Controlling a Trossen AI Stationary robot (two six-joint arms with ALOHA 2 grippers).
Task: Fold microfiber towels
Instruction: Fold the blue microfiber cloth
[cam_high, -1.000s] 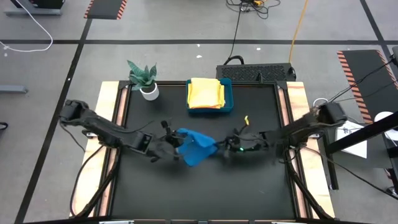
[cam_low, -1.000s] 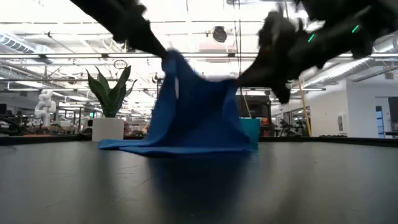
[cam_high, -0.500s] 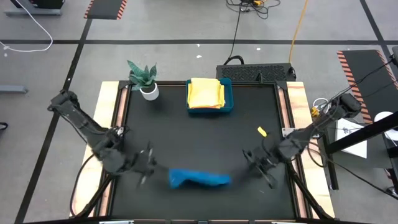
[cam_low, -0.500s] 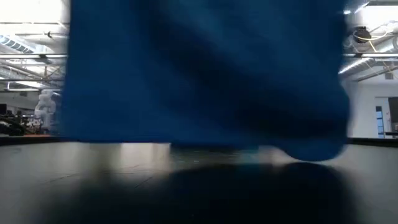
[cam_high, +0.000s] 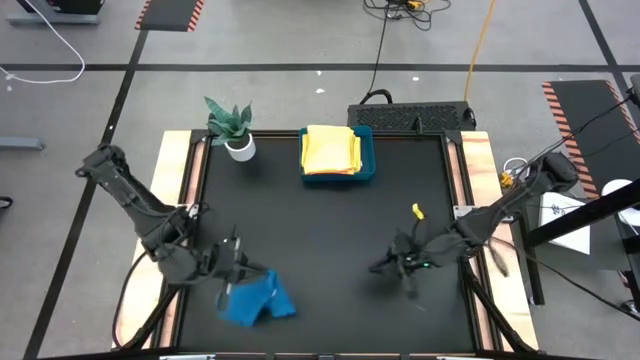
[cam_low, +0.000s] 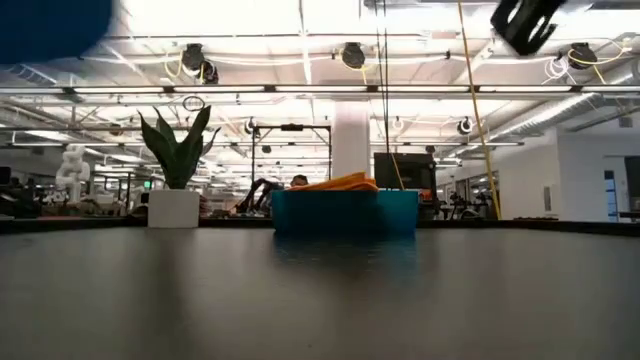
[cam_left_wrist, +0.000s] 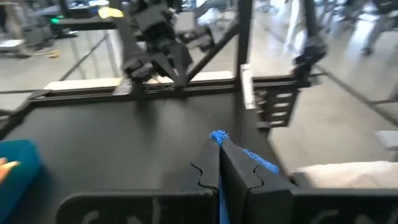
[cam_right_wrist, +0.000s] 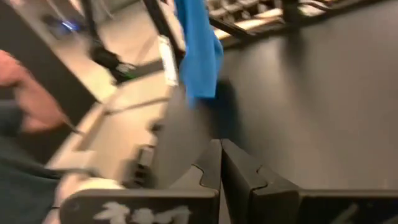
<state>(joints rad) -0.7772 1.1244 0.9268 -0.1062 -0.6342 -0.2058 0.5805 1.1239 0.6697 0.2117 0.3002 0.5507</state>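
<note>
Roughly midway, I'd say: yellow towels (cam_high: 330, 150) are folded in the tray (cam_high: 366, 176) at 12 o'clock; left gripper (cam_high: 237, 277) fingers pinch the blue towel (cam_high: 256, 299), unfolded, at 7 o'clock above the counter (cam_high: 320, 230); right gripper (cam_high: 398, 268) closed, empty.

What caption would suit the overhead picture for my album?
Left gripper holds a blue towel near the table's front; right gripper empty; yellow towels fill the tray.

Open-plan robotics lab: ceiling strip lights (cam_low: 300, 92), taped concrete floor (cam_high: 280, 70), distant workstations
</note>
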